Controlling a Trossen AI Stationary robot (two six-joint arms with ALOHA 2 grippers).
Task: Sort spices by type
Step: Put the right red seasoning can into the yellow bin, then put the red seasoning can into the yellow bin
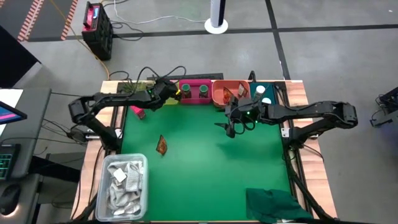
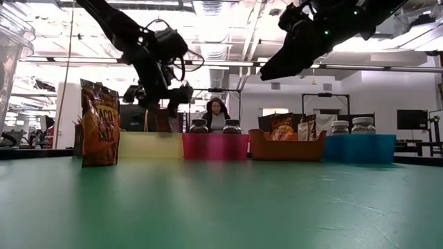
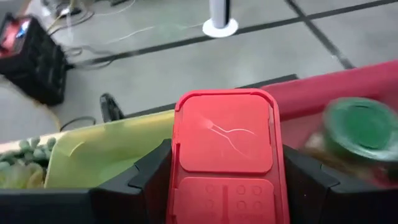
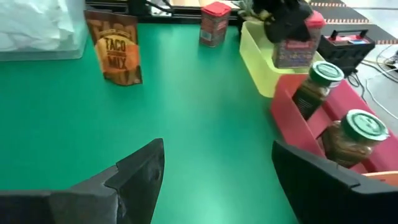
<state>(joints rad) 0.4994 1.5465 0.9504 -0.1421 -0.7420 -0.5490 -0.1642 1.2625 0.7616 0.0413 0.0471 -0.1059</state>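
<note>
My left gripper (image 1: 166, 93) (image 3: 225, 174) is shut on a pink box with a red lid (image 3: 225, 134) (image 4: 293, 48) over the yellow tray (image 1: 152, 99) (image 4: 258, 59). The second pink box (image 1: 138, 113) (image 4: 214, 25) stands on the mat beside that tray. One orange-brown packet (image 1: 161, 145) (image 4: 118, 50) stands upright on the mat. Two dark green jars (image 4: 320, 81) (image 4: 354, 134) stand in the pink tray (image 1: 194, 98). The other packets (image 1: 227, 94) sit in the orange tray, and the white-capped jars (image 1: 263, 94) in the teal tray. My right gripper (image 1: 233, 127) (image 4: 217, 168) hangs open above the mat near the orange tray. My left gripper pinches the pink box between its two fingers (image 3: 146, 177), one on each side just below the red lid (image 3: 186, 124). The fingers come from above, tilted well toward the far edge. The box hangs upright under them over the yellow tray; whether its base touches the tray I cannot tell.
The four trays line the table's far edge. A clear tub of white packets (image 1: 124, 183) sits at the near left corner and a dark green cloth (image 1: 273, 205) at the near right. Bare green mat lies between. A person (image 2: 216, 114) sits beyond the table.
</note>
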